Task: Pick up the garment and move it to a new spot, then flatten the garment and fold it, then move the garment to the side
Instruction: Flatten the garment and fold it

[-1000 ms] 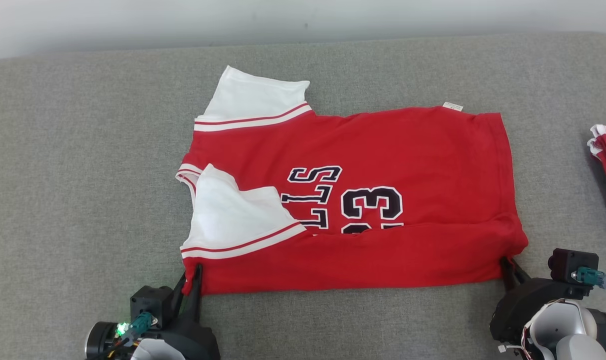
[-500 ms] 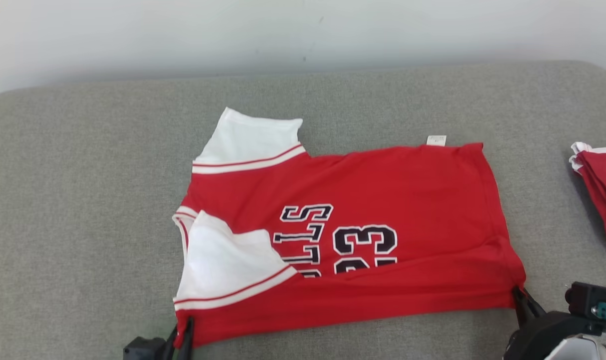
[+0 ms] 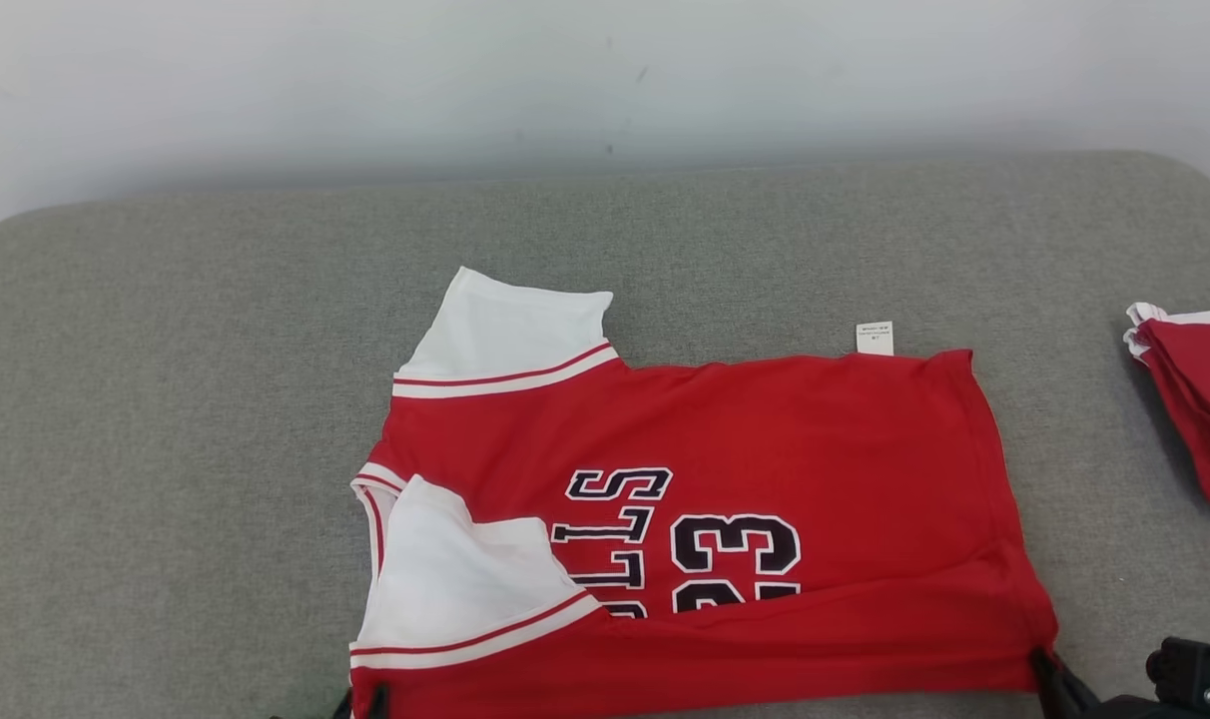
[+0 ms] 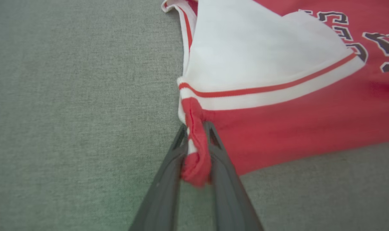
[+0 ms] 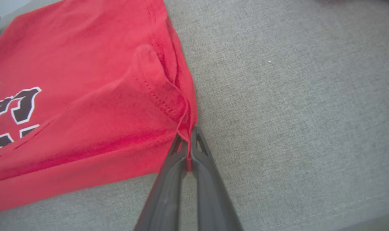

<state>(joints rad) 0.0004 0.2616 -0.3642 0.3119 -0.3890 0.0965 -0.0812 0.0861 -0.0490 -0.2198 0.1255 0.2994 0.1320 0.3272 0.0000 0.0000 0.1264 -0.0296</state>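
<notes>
The garment (image 3: 765, 439) is a red jersey with white sleeves and dark lettering. It lies flat on the grey cushion (image 3: 166, 399), with its near edge folded over the number. My left gripper (image 3: 363, 702) is shut on the near left corner. In the left wrist view a bunch of red cloth (image 4: 197, 160) sits between the fingers of my left gripper (image 4: 196, 128). My right gripper (image 3: 1049, 667) holds the near right corner. The right wrist view has the hem of the garment (image 5: 85, 96) pinched between the shut fingers of my right gripper (image 5: 188, 136).
A second red and white folded cloth (image 3: 1194, 399) lies at the right edge of the cushion. A pale wall (image 3: 605, 80) stands behind the cushion's far edge. A small white label (image 3: 874, 338) sticks out from the jersey's far side.
The whole head picture has slid downward, so the camera has moved. Both grippers stay at the same near corners of the garment, now at the bottom edge of the view.
</notes>
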